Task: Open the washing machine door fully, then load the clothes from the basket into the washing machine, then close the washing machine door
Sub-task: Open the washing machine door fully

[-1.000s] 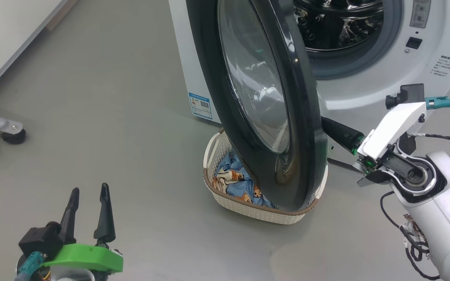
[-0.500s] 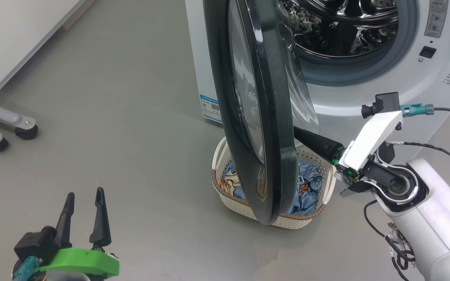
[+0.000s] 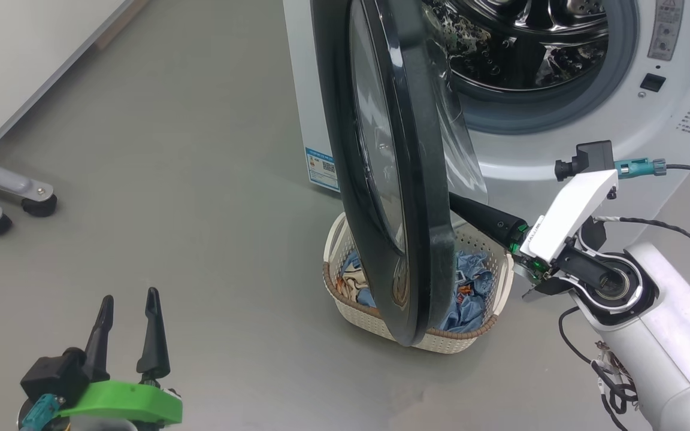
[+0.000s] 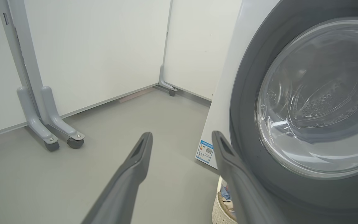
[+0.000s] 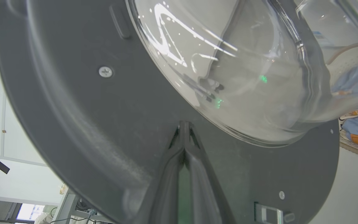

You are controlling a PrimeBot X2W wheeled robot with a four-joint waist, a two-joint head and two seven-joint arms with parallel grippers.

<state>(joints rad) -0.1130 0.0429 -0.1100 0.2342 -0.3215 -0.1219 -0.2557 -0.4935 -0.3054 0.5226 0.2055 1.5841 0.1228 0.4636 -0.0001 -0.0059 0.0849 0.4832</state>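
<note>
Here, right pincer (image 5: 183, 124) (closed) against door (image 5: 73, 124).

Glossy black plastic rims the round washing machine door (image 3: 330, 120) around clear glass; the perforated steel drum (image 3: 518, 36) gleams; the cream plastic basket (image 3: 381, 320) holds soft light-blue printed cloth (image 3: 471, 287).

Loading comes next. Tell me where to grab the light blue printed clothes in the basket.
Probably the light blue printed clothes at bunched folds right of the black-rimmed round door, from above: the door overhangs the cream perforated basket's middle, leaving that side exposed.
</note>
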